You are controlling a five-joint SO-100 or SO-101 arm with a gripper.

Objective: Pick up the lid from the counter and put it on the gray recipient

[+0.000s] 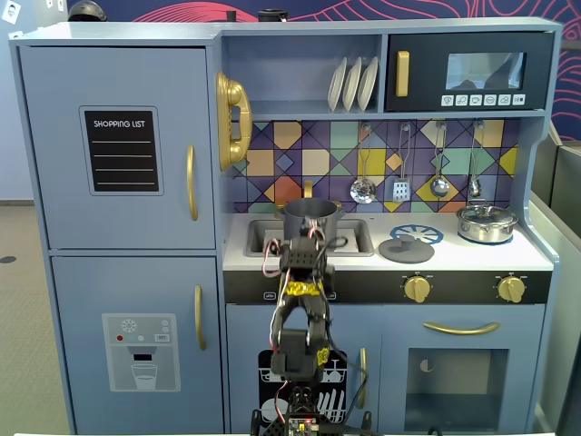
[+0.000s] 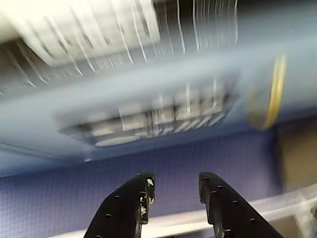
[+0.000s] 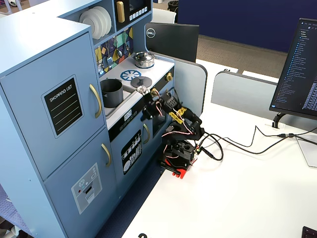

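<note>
The fingers (image 2: 173, 198) are being held apart in the blurred wrist view, nothing gripped between them. In a fixed view, the lid (image 1: 406, 248) is lying flat on the counter (image 1: 536, 259), at three o'clock from the gray pot (image 1: 310, 216), which is sitting in the sink (image 1: 359, 238). A silver pot (image 1: 487, 222) is resting at the lid's two o'clock. The arm (image 1: 303, 300) is being raised in front of the sink.

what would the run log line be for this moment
gripper: open, empty | flat dark-gray lid: on counter by blue burner, untouched | matte dark-gray cylindrical pot: in sink, uncovered | stage: pre-grasp
</note>
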